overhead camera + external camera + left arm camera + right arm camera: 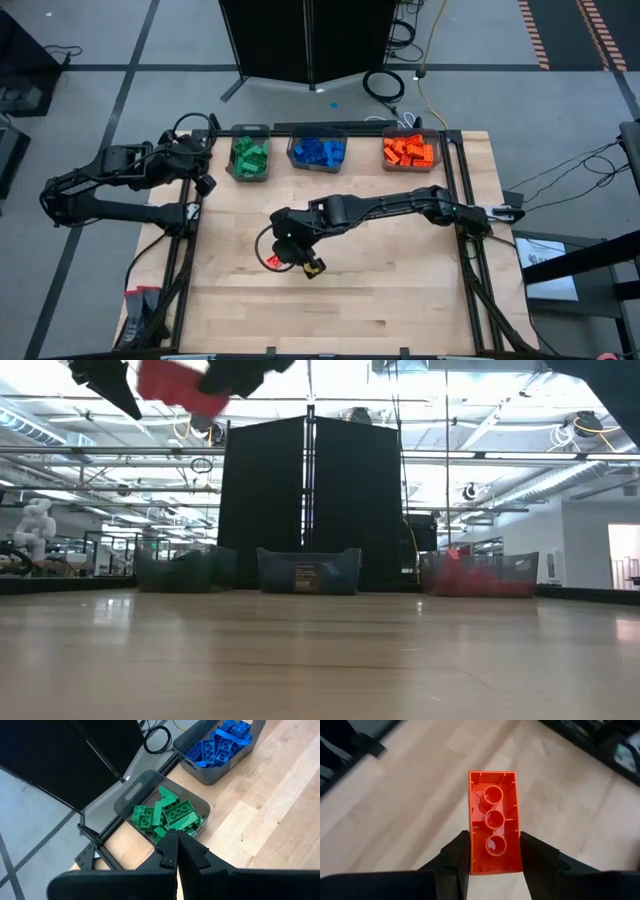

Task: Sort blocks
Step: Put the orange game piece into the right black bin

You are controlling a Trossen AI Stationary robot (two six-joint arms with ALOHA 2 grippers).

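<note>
My right gripper (495, 842) reaches to the table's middle left (281, 257) and is shut on one orange-red block (494, 820). The block's hollow underside with three tubes faces the wrist camera. In the low view that block (180, 382) hangs high above the tabletop. Green blocks (167, 815), blue blocks (318, 150) and orange-red blocks (409, 151) lie in three grey bins along the far edge. My left gripper (176, 854) is shut and empty. It waits beside the green bin (248, 157), near the table's far left corner (204, 165). My right gripper pinches the orange-red block between its two fingers (457, 855), one on each long side wall (471, 845) near one short end. The fingers point down toward the table. The block is lifted clear of the tabletop, its free end sticking out past the fingertips.
The three bins stand in a row at the far edge: green (185, 570), blue (308, 571), orange-red (480, 574). Bare wood tabletop (380, 290) spreads over the middle and near side. A black metal frame (462, 180) borders the table.
</note>
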